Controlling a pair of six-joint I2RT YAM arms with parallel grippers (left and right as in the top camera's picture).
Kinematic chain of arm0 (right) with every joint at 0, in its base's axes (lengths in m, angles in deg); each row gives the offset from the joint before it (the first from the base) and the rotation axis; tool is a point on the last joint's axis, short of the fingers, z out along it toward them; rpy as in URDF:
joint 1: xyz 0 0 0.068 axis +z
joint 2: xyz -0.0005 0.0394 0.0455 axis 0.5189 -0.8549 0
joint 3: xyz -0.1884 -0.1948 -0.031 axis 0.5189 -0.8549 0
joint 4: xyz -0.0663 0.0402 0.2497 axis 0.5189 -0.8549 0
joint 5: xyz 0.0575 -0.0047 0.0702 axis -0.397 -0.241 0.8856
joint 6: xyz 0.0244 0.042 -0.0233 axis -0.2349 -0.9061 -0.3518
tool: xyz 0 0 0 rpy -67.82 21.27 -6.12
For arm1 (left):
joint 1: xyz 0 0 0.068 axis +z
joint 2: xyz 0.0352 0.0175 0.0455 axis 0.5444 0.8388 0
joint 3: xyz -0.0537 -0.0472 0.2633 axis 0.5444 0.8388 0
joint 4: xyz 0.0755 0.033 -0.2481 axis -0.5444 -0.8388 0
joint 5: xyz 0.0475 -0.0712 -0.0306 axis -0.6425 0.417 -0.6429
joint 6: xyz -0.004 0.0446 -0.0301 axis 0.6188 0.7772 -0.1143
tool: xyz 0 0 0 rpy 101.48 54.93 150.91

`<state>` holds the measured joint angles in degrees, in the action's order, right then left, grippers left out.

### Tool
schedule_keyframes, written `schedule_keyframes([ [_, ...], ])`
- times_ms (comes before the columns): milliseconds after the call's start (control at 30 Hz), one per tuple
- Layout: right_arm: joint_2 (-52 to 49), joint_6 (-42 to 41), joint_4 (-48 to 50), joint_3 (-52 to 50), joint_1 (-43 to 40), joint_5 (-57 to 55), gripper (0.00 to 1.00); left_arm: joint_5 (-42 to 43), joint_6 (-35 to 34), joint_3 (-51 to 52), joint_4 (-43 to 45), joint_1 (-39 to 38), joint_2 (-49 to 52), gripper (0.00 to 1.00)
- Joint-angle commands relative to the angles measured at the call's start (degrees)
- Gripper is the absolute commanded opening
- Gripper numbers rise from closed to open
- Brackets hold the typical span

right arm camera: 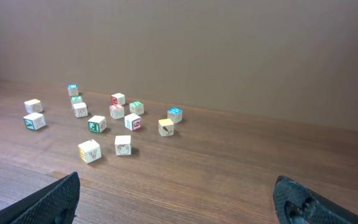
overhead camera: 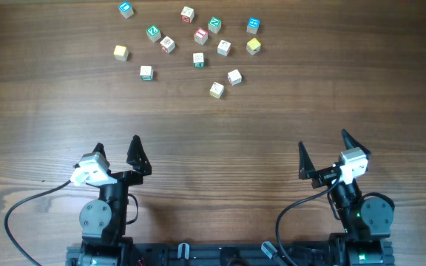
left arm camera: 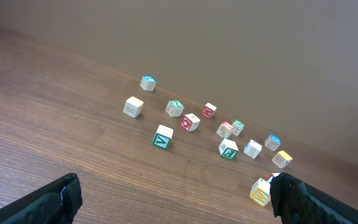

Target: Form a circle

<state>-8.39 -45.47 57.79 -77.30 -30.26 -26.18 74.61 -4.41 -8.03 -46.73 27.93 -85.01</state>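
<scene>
On the big brown table (overhead camera: 213, 125), my 2 arms sit at the near edge. My left gripper (overhead camera: 117, 144) and my right gripper (overhead camera: 322, 140) both have their fingers spread wide, and they hold nothing. Well away from them, at the far side of the table, lie the letter cubes (overhead camera: 199, 59). I count 14, spread out loose, with no circle made yet. I think they are wood, so they should be light and hard and will not squash or break. Their smooth sides may slip, so I would pinch a cube on 2 flat sides that face away from each other, or just push it along. Most cubes are pale, with green, blue, red or yellow faces, like this green one (overhead camera: 214, 24). Their letters are too small to read.
</scene>
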Motion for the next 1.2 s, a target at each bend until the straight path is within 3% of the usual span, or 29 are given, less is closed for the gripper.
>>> schedule_keyframes([
  [0, -0.1, -0.2, 0.1, 0.0, 0.2, -0.2, 1.0, -0.7, 1.2, 0.1, -0.2, -2.2, -0.5, 1.0],
  [1167, -0.1, -0.2, 0.1, 0.0, 0.2, -0.2, 1.0, -0.7, 1.2, 0.1, -0.2, -2.2, -0.5, 1.0],
])
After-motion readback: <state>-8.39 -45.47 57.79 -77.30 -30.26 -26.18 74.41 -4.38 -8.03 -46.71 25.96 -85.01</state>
